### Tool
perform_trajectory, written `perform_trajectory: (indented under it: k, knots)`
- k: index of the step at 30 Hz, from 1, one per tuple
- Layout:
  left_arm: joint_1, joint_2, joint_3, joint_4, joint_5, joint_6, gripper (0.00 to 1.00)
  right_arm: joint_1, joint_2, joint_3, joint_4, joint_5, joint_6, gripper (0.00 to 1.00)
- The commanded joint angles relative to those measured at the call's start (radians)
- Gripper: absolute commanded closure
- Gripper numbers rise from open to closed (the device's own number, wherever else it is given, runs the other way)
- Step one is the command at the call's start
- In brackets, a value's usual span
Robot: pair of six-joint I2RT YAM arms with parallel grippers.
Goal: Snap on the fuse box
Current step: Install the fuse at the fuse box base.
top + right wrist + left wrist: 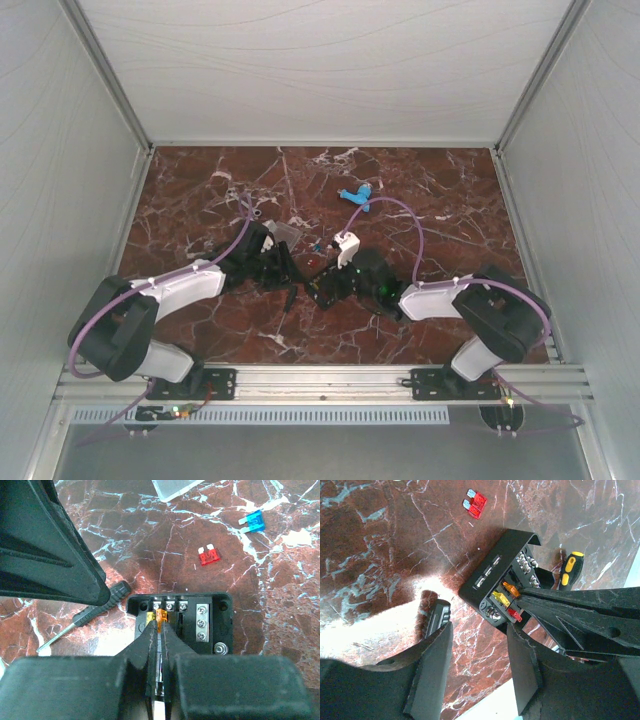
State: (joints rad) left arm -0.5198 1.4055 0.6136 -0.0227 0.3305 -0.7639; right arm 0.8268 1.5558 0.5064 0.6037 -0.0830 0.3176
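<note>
The black fuse box [205,611] lies open on the marble, uncovered, with yellow, orange and red fuses in its slots. It also shows in the left wrist view [492,577] and in the top view [320,291]. My right gripper [160,625] is over the box, shut on an orange fuse [160,615] standing in a slot; its fingers [555,605] reach in from the right. The clear lid [175,486] lies apart on the table behind the box, also in the top view [287,232]. My left gripper [479,652] is open and empty just beside the box.
A loose red fuse [209,555] and a blue fuse [252,521] lie beyond the box. A black-handled screwdriver [95,611] lies left of it, a yellow-and-black one [570,569] on the other side. A blue plastic piece [357,193] lies further back.
</note>
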Motion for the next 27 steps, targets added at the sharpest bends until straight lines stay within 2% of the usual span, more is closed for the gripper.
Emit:
perform_trajectory:
  k: [1, 15, 27]
  knots:
    - [0.000, 0.010, 0.005, 0.043, 0.019, -0.010, 0.52, -0.003, 0.013, 0.015, -0.026, 0.014, -0.028, 1.00]
    - [0.000, 0.006, 0.000, 0.044, 0.019, -0.009, 0.52, -0.005, -0.052, 0.008, -0.083, 0.042, -0.069, 0.99]
    - [0.000, 0.004, -0.002, 0.044, 0.021, -0.009, 0.52, -0.005, -0.032, 0.049, -0.110, -0.003, -0.098, 0.97]
